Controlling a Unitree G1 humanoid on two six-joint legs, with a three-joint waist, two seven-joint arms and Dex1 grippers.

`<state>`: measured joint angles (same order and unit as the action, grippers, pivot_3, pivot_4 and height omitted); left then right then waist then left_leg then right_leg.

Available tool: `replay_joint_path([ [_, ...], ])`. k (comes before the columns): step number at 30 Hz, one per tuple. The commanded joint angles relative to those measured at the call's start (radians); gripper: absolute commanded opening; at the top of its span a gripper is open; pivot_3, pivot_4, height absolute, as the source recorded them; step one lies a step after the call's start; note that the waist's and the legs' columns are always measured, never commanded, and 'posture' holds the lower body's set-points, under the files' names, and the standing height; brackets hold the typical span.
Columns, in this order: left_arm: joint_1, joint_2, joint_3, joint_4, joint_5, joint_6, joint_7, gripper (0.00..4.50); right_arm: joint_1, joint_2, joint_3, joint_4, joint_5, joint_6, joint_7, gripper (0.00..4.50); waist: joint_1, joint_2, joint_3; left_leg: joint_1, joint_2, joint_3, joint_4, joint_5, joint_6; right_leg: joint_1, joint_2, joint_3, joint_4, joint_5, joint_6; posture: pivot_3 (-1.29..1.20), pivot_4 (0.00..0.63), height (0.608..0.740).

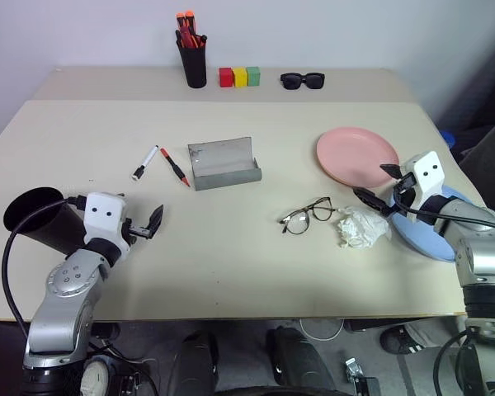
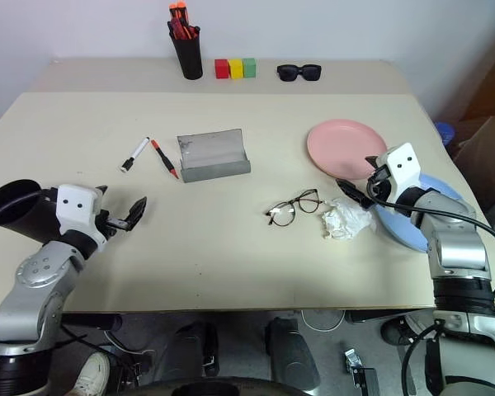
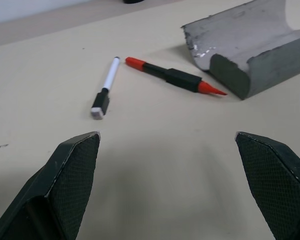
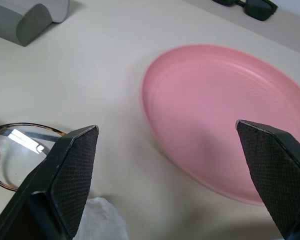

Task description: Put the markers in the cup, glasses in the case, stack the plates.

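Both grippers stand wide and empty: left gripper (image 1: 143, 227) lower left beside the black cup (image 1: 35, 219), right gripper (image 1: 378, 188) by the pink plate (image 1: 356, 155). Markers (image 1: 145, 162) lie upper left of the open grey case (image 1: 223, 163); glasses (image 1: 307, 215) centre.
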<state>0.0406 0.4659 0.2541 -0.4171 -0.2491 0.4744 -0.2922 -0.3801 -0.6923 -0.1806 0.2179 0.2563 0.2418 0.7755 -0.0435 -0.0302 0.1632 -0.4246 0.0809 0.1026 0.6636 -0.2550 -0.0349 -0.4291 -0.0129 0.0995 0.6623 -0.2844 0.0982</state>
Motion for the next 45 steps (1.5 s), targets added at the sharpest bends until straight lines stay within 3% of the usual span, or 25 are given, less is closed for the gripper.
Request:
replay_joint_path([
  [1,-0.002,0.006,0.032,-0.046,0.002,-0.007,0.008,4.46,-0.051,0.010,-0.003,0.043,-0.001,-0.044,0.004,4.50,0.000,0.000,0.000,0.000,0.000,0.000,0.000,0.000,0.000,0.000,0.000,0.000,0.000,0.000,0.000,0.00,0.150,0.722],
  [8,-0.018,-0.002,0.021,-0.047,0.003,0.000,0.020,4.46,-0.094,0.024,0.016,0.128,-0.011,-0.102,0.025,4.50,0.002,0.000,0.000,0.000,0.000,0.000,0.000,0.000,0.000,0.000,0.000,0.000,0.000,0.000,0.000,0.00,0.150,0.722],
  [17,-0.093,-0.030,-0.016,-0.027,0.020,0.070,0.073,4.46,-0.095,0.062,0.046,0.059,-0.006,-0.079,0.026,4.50,0.001,0.000,0.000,0.000,0.000,0.000,0.001,0.000,0.000,0.000,0.000,0.000,0.001,0.000,0.001,0.00,0.150,0.722],
  [25,-0.310,-0.119,-0.012,0.042,-0.001,0.311,0.203,4.46,-0.078,0.176,0.174,-0.219,-0.003,0.016,-0.006,4.50,0.001,0.000,0.000,0.001,0.000,-0.001,0.001,0.000,0.000,0.000,0.001,-0.001,0.003,0.001,0.002,0.00,0.150,0.722],
  [31,-0.579,-0.222,0.004,0.193,0.057,0.562,0.403,4.46,-0.035,0.268,0.274,-0.393,0.000,0.109,-0.045,4.50,0.014,0.000,0.000,-0.001,-0.001,-0.003,0.002,0.000,-0.001,0.001,0.001,-0.002,0.003,0.001,0.003,0.00,0.150,0.722],
  [37,-0.749,-0.304,0.066,0.354,0.073,0.606,0.511,4.46,-0.009,0.307,0.310,-0.453,0.003,0.157,-0.070,4.50,0.029,0.000,-0.001,-0.001,-0.001,-0.003,0.003,0.000,-0.001,0.001,0.001,-0.002,0.003,0.002,0.003,0.00,0.150,0.722],
  [45,-0.834,-0.313,0.067,0.449,0.083,0.617,0.534,4.46,0.002,0.333,0.333,-0.464,-0.001,0.165,-0.086,4.50,0.029,0.000,-0.001,-0.001,-0.001,-0.003,0.003,0.001,-0.001,0.001,0.001,-0.002,0.003,0.002,0.003,0.00,0.150,0.722],
])
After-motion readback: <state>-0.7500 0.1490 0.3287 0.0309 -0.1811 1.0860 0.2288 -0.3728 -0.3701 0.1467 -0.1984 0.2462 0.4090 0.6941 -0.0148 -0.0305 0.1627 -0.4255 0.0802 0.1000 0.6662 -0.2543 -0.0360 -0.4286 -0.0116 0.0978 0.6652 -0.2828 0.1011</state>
